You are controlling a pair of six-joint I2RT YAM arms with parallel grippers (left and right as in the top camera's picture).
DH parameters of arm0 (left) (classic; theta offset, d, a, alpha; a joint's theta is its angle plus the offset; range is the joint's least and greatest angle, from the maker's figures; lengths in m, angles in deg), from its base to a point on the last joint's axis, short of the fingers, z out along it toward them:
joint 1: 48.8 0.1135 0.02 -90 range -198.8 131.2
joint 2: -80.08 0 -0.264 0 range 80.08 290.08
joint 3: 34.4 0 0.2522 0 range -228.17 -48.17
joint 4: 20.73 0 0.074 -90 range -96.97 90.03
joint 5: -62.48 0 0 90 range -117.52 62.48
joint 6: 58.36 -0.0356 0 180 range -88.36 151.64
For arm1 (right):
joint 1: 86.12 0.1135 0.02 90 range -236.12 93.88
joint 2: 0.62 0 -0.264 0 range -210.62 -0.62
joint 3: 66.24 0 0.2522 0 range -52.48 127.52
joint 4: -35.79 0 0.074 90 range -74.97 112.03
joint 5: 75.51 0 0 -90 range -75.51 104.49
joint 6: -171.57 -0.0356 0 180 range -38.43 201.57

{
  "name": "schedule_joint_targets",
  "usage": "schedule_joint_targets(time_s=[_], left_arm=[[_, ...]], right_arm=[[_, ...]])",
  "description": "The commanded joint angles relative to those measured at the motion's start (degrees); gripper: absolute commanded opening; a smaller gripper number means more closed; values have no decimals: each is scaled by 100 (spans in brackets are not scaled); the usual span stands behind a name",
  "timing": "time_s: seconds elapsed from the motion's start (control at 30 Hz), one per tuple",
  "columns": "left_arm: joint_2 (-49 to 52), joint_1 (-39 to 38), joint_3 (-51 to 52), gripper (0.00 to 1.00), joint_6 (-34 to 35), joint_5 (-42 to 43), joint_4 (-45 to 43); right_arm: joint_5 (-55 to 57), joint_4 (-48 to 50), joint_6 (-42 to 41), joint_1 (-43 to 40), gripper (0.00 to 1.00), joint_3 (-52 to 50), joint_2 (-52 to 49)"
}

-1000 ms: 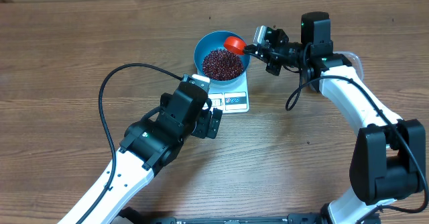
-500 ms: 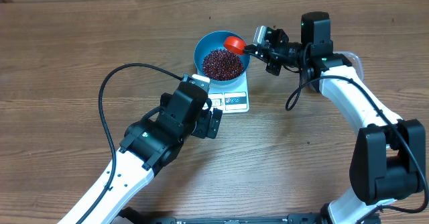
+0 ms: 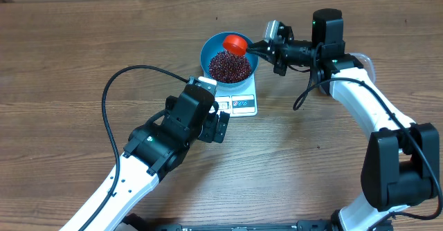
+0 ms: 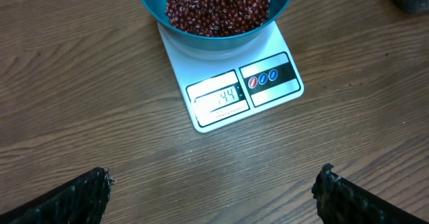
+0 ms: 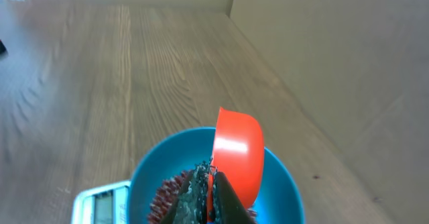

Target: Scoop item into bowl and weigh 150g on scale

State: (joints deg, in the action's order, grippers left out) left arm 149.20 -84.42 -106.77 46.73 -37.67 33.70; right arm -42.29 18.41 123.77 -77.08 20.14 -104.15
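the round, deep, bright blue bowl (image 3: 205,57) sits on the small flat white rectangular kitchen scale (image 3: 246,90), towards the far middle of the brown wooden table (image 3: 69,65). it holds a heap of small dark red-brown beans (image 3: 228,66). the scale's display (image 4: 224,96) reads 144. the right gripper (image 3: 259,48) is clenched on the handle of an orange-red plastic scoop (image 3: 236,43), tipped on edge above the bowl's far rim. the left gripper (image 3: 219,125) hangs released, fingers spread wide, just on the near side of the scale.
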Motion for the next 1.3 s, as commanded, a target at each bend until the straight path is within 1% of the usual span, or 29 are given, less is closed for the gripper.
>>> schedule_joint_targets(time_s=[0.0,0.03,0.1,0.17,0.53,0.77,0.93,1.27], left_arm=[[-2,-20,13,100,79,-79,-20],[-2,-20,13,100,79,-76,-20],[-2,-20,13,99,79,-79,-20],[-2,-20,13,99,79,-76,-20],[-2,-20,13,99,79,-79,-20],[-2,-20,13,100,79,-79,-20],[-2,-20,13,99,76,-79,-20],[-2,-20,13,100,79,-79,-20]], right_arm=[[-160,52,-1093,-111,4,20,118],[55,28,-1508,-201,4,20,219],[426,-61,-1952,-319,4,20,339],[761,-302,-2122,-472,4,20,505],[2435,-1816,-2118,-1329,4,20,1475],[4579,-2787,-2109,-1552,4,17,1646],[5670,-3241,-2094,-1552,4,13,1530],[5781,-3327,-2096,-1554,4,7,879]])
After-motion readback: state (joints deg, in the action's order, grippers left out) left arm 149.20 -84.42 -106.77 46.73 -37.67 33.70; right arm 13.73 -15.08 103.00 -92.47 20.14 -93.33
